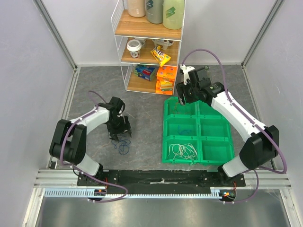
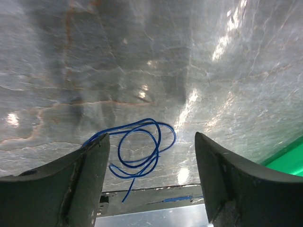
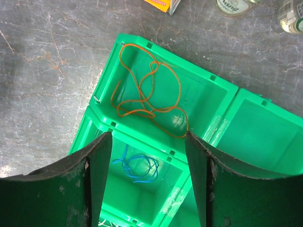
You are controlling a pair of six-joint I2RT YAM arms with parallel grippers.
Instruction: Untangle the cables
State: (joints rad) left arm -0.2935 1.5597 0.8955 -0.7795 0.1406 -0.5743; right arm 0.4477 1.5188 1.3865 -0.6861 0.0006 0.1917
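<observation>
Only the top view takes in the whole scene: a grey, marble-veined bench, a green plastic tray of six square compartments at 3 o'clock, and a wire shelf of snacks and bottles at 12 o'clock. It alone shows the whole white cable, bunched in thin loops in the tray's near-left compartment.

The left wrist view shows the bench's glossy sheen and the blue cable, a thin wire in loose overlapping loops lying flat on the bench. The left end effector hangs above it, dark fingers spread, nothing between them.

The right wrist view looks down into the tray's far-left compartment, where the orange cable sprawls in wide, uneven curves. A light blue cable curls in the compartment at 6 o'clock of it. The right end effector hangs over them, fingers spread and holding nothing.
</observation>
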